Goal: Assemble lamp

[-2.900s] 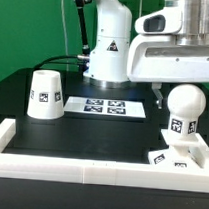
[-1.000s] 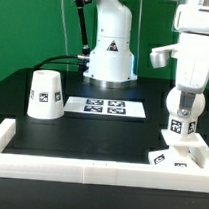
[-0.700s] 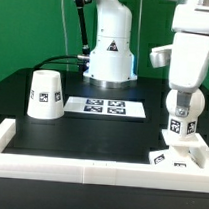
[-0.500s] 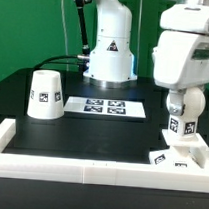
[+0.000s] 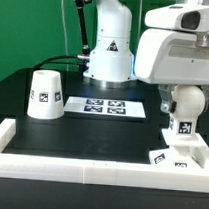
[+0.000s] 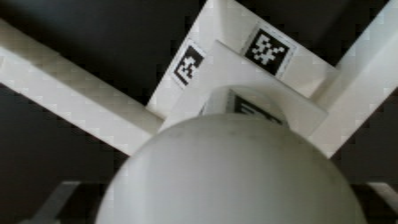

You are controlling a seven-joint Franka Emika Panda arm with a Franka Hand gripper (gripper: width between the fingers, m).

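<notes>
The bulb (image 5: 189,101) stands with its stem on the flat square base (image 5: 180,155) at the exterior view's right front corner. My gripper (image 5: 187,98) comes down from above and is shut on the bulb's ball head, one finger on each side. In the wrist view the ball head (image 6: 222,170) fills the space between my gripper's (image 6: 217,208) dark fingers, with the tagged base (image 6: 231,60) beneath. The cup-like shade (image 5: 44,94) stands alone at the exterior view's left, wide end down.
The marker board (image 5: 112,108) lies flat at the middle back. A raised white wall (image 5: 88,170) borders the front and sides of the black table. The arm's white pedestal (image 5: 111,53) stands behind the marker board, with a cable at its left.
The hand has turned about its vertical axis over the bulb, from broadside to narrow and back to broadside. The bulb head has stayed in about the same place. Shade and base have not moved.
</notes>
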